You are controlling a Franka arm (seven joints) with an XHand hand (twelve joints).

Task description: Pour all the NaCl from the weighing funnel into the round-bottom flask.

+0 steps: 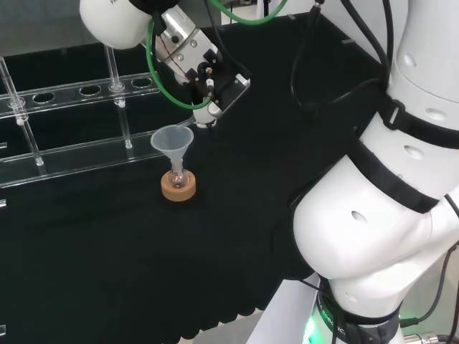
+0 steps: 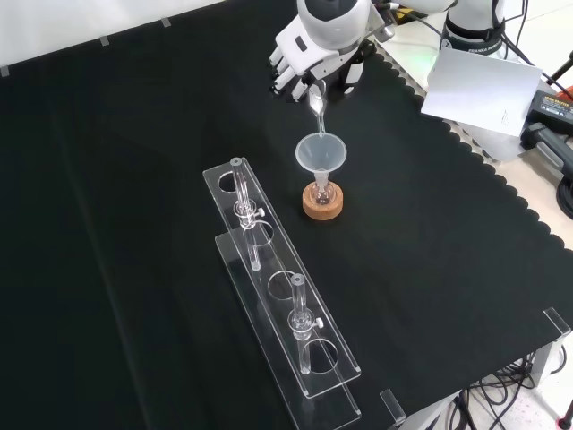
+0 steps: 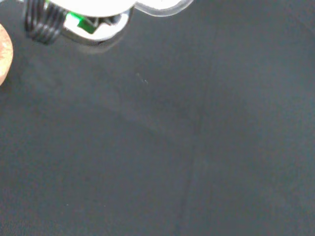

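Pour stage: under way, judged from the tilt. Weighing funnel (image 2: 316,100) pinched in the curled fingers of the hand (image 2: 309,55), spout angled down toward the wide mouth of the clear funnel (image 2: 320,154) seated in the round-bottom flask (image 2: 322,190). Flask upright on cork ring (image 2: 322,204), near centre of the black cloth (image 2: 134,179). No grains discernible in either vessel; amount transferred cannot be told. Remaining: complete emptying, then withdrawal.

Position, front view: weighing funnel directly below the hand, tip just above the clear funnel's rim, contact not confirmed. Head view: hand (image 1: 204,79) up and right of the flask (image 1: 177,176). Clear rack (image 2: 269,287) left of the flask, apart.
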